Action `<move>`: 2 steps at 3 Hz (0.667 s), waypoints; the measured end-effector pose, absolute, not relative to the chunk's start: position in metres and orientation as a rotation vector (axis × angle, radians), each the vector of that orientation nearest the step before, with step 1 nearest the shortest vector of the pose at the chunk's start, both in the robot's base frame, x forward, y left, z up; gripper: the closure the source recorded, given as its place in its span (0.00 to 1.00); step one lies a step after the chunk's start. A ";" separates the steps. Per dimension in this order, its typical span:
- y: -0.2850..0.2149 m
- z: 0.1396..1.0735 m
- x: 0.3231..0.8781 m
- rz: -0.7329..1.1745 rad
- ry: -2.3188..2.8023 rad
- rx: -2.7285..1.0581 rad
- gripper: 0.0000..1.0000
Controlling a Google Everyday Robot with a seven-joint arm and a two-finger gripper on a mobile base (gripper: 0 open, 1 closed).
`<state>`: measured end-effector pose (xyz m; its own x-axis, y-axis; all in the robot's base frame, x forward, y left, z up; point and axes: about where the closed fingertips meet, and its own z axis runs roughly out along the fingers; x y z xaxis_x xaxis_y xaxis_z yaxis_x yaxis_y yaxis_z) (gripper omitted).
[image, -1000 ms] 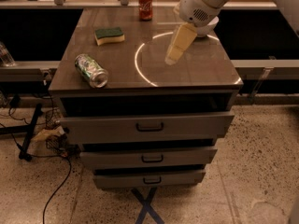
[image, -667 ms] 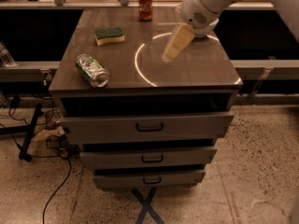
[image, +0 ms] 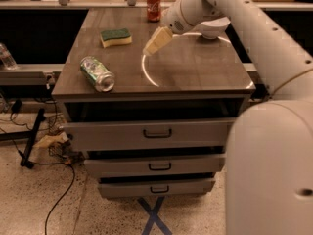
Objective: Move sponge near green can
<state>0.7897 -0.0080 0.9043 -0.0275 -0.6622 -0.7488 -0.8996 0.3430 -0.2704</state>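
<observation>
The sponge [image: 116,37], dark green on top over pale yellow foam, lies flat at the back left of the cabinet top [image: 195,67]. The green can [image: 97,73] lies on its side near the front left edge, its shiny metal end facing the front. My gripper [image: 155,43] hangs over the middle of the top, to the right of the sponge and behind and to the right of the can. It holds nothing.
A red cola can [image: 154,4] stands upright at the back edge, behind the gripper. A bright ring of light [image: 146,70] marks the top's right half. Three shut drawers [image: 156,133] are below. Cables [image: 58,180] lie on the floor at left.
My arm has swung left across the cabinet top, bringing the gripper closer to the sponge. The sponge and both cans have not moved.
</observation>
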 end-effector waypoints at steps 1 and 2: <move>0.063 0.887 0.843 0.422 1.745 -1.324 0.00; 0.102 0.879 0.862 0.467 1.775 -1.268 0.00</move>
